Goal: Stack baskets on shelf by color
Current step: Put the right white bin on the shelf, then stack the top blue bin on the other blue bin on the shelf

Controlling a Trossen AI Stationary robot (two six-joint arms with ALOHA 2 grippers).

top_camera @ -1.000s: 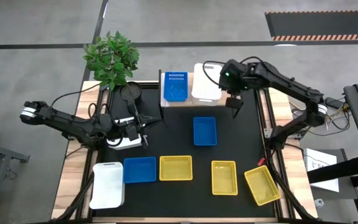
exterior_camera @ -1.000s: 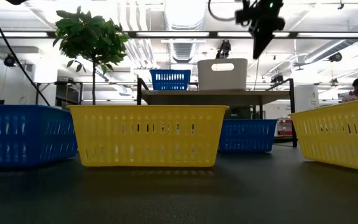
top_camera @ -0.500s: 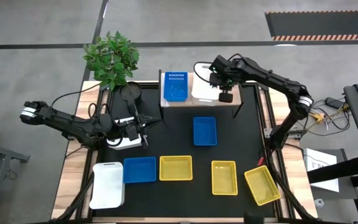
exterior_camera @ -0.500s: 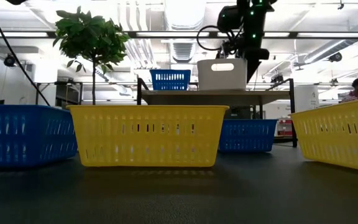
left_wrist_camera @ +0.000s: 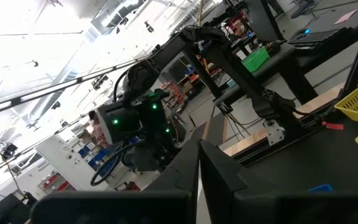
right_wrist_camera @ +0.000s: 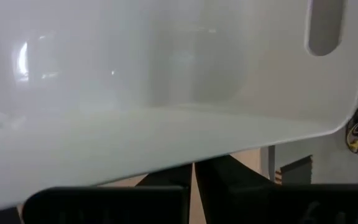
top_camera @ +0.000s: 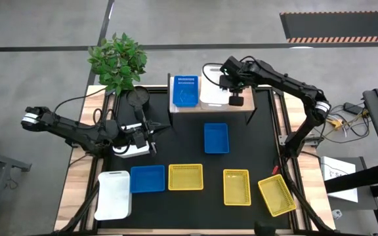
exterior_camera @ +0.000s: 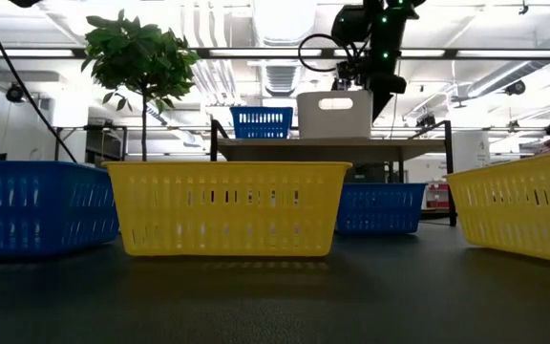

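Observation:
The shelf (top_camera: 195,109) carries a blue basket (top_camera: 185,90) and a white basket (top_camera: 213,92) side by side on their bottoms. My right gripper (top_camera: 232,99), shut, stands at the white basket's near right corner; in the low view it (exterior_camera: 380,93) is just beside that basket (exterior_camera: 334,114). On the black mat lie two blue baskets (top_camera: 216,138) (top_camera: 147,178), three yellow baskets (top_camera: 186,177) (top_camera: 237,187) (top_camera: 276,195) and a white one (top_camera: 113,195). My left gripper (top_camera: 152,133), shut, hovers over the mat's left side. My right gripper touches the white basket's right side wall near its near corner (right_wrist_camera: 185,140) with its shut fingers (right_wrist_camera: 166,177). It points steeply down from above. The basket sits flat and upright on the shelf top.
A black plant pot (top_camera: 137,98) with a leafy plant (top_camera: 117,60) stands at the mat's far left, beside the shelf. The shelf's right third (top_camera: 241,108) is bare wood. Open mat lies between the shelf and the row of baskets along the near edge.
My right gripper came down and toward the far left, from over the mat beside the shelf's right end to the white basket's near right corner. The white basket slid a little to the left along the shelf, closer to the blue one.

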